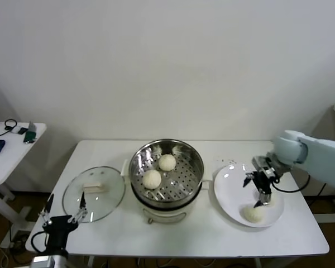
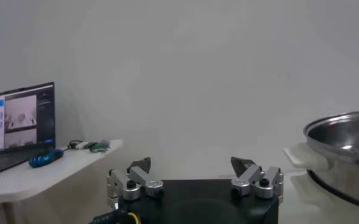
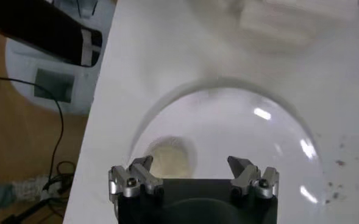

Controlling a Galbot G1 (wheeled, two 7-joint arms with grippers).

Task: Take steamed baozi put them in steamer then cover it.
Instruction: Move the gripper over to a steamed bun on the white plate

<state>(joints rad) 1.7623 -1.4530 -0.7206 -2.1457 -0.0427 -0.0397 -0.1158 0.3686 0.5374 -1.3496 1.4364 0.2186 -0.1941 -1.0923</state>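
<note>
White bench [image 1: 212,234], steel steamer [image 1: 166,173] at centre holding two baozi [image 1: 152,179], glass cover [image 1: 94,193] lying beside it, white plate [image 1: 229,195] with two baozi [image 1: 252,214], right hand [image 1: 259,190] fully open, empty, above plate, left hand [image 1: 64,209] fully open, empty, parked at bench's near edge.

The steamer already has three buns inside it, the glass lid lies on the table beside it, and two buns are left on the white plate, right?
Not quite: the head view shows two buns in the steamer, not three. The rest stands: the glass lid lies on the table beside it, and two buns are left on the white plate.
</note>
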